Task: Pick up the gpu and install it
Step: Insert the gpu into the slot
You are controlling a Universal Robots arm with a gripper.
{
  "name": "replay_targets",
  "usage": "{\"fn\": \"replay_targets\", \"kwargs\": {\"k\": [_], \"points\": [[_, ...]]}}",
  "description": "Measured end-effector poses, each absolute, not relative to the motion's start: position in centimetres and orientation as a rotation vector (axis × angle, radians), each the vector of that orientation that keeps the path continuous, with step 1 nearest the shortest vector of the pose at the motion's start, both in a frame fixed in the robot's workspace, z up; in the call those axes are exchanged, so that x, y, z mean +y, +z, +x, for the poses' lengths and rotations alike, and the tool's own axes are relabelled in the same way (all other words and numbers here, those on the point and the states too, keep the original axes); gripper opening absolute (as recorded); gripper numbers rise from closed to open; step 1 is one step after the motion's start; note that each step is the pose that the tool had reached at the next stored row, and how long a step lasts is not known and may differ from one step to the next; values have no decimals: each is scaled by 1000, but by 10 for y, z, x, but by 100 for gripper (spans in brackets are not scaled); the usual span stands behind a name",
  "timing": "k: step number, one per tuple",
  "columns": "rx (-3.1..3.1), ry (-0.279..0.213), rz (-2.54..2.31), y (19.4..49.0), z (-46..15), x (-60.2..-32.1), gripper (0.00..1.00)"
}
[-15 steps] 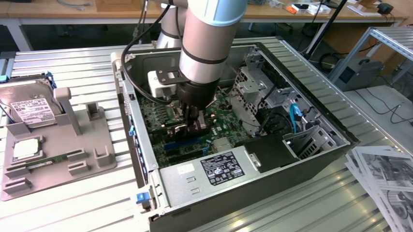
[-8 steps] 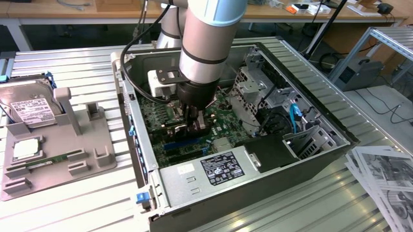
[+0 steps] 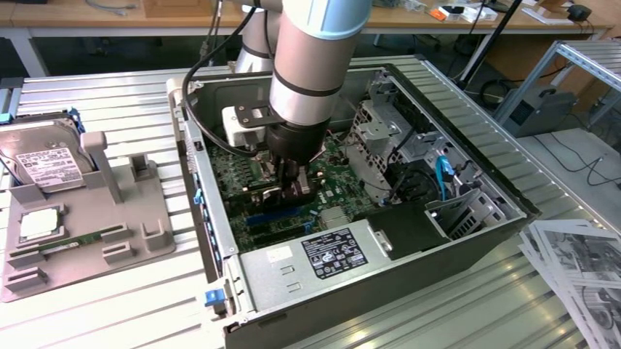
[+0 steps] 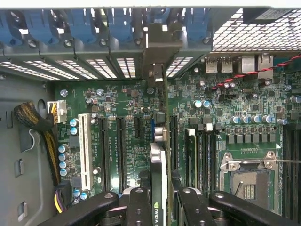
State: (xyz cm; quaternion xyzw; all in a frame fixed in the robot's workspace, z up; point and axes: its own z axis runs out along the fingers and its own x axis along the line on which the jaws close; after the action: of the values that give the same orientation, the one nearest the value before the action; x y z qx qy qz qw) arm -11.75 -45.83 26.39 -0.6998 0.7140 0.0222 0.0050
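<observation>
— Inside the computer case (image 3: 388, 291), what do your fingers (image 4: 140, 209) hold?
— Partly closed, they clamp the gpu (image 4: 159, 162) edge-on over the motherboard (image 4: 127, 108). I'd keep it upright, bracket (image 4: 157, 52) square to the rear wall (image 4: 70, 54), pressing evenly.
— Count?
— One gpu, one white slot (image 4: 85, 150), one hard drive (image 3: 43, 163) outside.

The arm (image 3: 308, 65) reaches down into an open case (image 3: 388, 291) that lies on its side on the ribbed bench (image 3: 107, 94). Its jaws sit low over the green motherboard (image 3: 231, 171), closed on the dark gpu (image 3: 276, 195) just above the blue slots (image 3: 272, 216). On the exterior view's left, a grey tray (image 3: 126, 218) carries a hard drive (image 3: 43, 163) and a memory stick (image 3: 58, 243). Printed sheets (image 3: 582, 269) lie on the exterior view's right.
</observation>
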Motion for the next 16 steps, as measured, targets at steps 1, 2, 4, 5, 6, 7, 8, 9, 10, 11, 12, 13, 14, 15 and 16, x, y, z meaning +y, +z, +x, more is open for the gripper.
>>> {"fn": "replay_targets", "kwargs": {"k": [1, 2, 4, 5, 6, 7, 8, 9, 10, 11, 12, 13, 14, 15, 16], "points": [[2224, 70, -2204, 264, -117, -458, 27], [2214, 70, -2215, 264, -117, -458, 27], [2211, 70, -2218, 264, -117, -458, 27], [2211, 70, -2218, 264, -117, -458, 27], [2211, 70, -2218, 264, -117, -458, 27], [2209, 70, -2219, 264, -117, -458, 27], [2201, 70, -2228, 264, -117, -458, 27], [2197, 70, -2232, 264, -117, -458, 27], [2197, 70, -2232, 264, -117, -458, 27], [2197, 70, -2232, 264, -117, -458, 27], [2197, 70, -2232, 264, -117, -458, 27], [2197, 70, -2232, 264, -117, -458, 27], [2197, 70, -2232, 264, -117, -458, 27], [2197, 70, -2232, 264, -117, -458, 27], [2197, 70, -2232, 264, -117, -458, 27]]}}
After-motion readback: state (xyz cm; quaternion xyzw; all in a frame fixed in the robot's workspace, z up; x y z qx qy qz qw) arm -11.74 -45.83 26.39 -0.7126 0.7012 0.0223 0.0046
